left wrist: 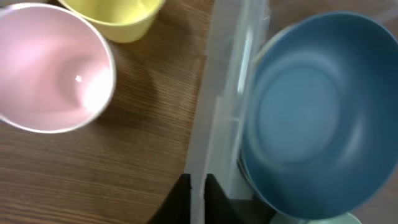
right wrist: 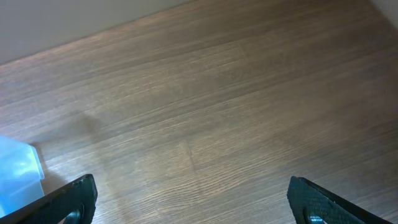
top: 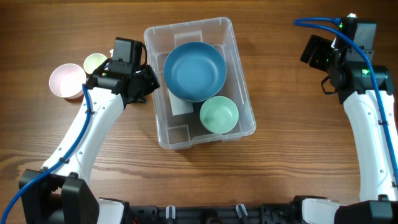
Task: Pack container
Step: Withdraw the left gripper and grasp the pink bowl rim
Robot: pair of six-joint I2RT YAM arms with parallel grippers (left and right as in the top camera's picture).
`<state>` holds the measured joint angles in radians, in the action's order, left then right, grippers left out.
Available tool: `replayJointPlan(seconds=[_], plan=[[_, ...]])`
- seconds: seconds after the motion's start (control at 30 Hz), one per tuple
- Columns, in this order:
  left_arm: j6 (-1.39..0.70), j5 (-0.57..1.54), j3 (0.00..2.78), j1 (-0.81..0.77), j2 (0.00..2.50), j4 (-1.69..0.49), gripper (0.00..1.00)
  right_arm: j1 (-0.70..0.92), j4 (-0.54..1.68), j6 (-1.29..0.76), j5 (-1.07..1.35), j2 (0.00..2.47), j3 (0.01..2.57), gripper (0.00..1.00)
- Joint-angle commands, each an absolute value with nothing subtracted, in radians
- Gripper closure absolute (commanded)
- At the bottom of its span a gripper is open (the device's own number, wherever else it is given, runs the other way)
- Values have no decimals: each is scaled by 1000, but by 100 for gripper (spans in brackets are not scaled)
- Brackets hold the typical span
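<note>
The clear plastic container (top: 244, 74) stands mid-table and holds a large blue bowl (top: 194, 70) and a smaller green bowl (top: 219, 114). My left gripper (top: 149, 85) is at the container's left wall. In the left wrist view its fingers (left wrist: 198, 188) are shut on that wall (left wrist: 219, 106), with the blue bowl (left wrist: 317, 112) just inside. My right gripper (top: 314, 53) is open and empty at the far right, well away from the container. In the right wrist view its fingers (right wrist: 193, 199) are spread wide over bare wood.
A pink bowl (top: 67, 81) and a small yellow bowl (top: 95, 62) stand on the table left of the container, next to my left arm. Both also show in the left wrist view, pink (left wrist: 43, 68) and yellow (left wrist: 115, 15). The tabletop is wood.
</note>
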<state>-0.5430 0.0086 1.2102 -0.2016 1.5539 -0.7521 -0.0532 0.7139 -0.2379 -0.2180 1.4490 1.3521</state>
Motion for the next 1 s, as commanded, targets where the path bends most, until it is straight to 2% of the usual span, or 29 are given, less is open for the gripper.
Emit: replayJointPlan(seconds=[0.0, 0.33, 0.43, 0.63, 0.8, 0.87, 0.9, 0.93, 0.97], plan=[[-542, -54, 1210, -168, 1559, -764, 83, -52, 712, -250, -232, 1456, 1361, 0], [-560, -104, 1210, -76, 1559, -790, 89, -52, 712, -250, -232, 1456, 1361, 0], [-562, -104, 1210, -2, 1558, -790, 96, -52, 712, -250, -232, 1456, 1361, 0], [-586, -93, 1210, 251, 1558, -789, 96, -52, 712, -250, -232, 1456, 1361, 0], [-585, 27, 1210, 395, 1558, -770, 94, -52, 712, -250, -232, 1456, 1361, 0], [-585, 60, 1210, 438, 1558, -751, 82, -52, 712, -250, -232, 1456, 1361, 0], [-587, 68, 1210, 456, 1558, -739, 69, -52, 712, -250, -232, 1456, 1361, 0], [-593, 72, 1210, 471, 1558, -728, 45, -52, 712, -250, -232, 1456, 1361, 0], [-595, 79, 1210, 482, 1558, -717, 30, -52, 712, -250, -232, 1456, 1361, 0]])
